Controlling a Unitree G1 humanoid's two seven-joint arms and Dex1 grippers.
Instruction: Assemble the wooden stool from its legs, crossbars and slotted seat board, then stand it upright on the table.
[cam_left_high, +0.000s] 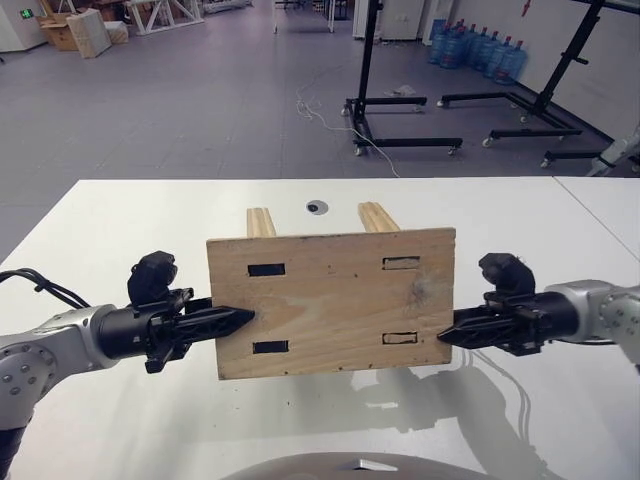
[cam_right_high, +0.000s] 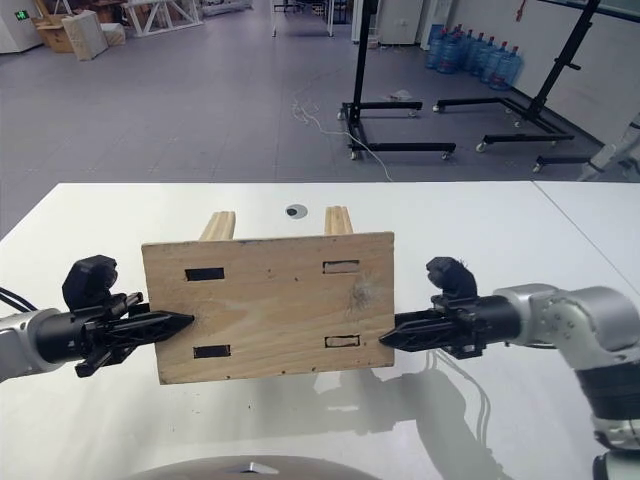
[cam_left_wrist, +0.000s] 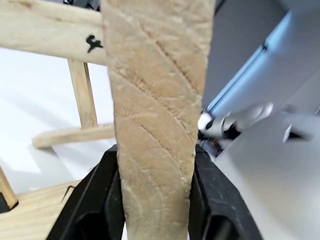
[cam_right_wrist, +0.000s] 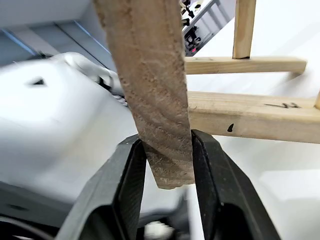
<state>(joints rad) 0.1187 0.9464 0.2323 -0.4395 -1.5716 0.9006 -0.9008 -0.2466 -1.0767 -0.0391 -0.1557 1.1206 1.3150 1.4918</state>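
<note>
Both arms are stretched in level from either side, forearms low over the white table, and they meet on the one seat board. The left gripper pinches the board's left edge, fingers tight on both faces. The right gripper clamps the opposite edge the same way. The board is tilted toward the head camera, with four slots counted, two dark and two paler. Two legs poke out past its far edge.
</note>
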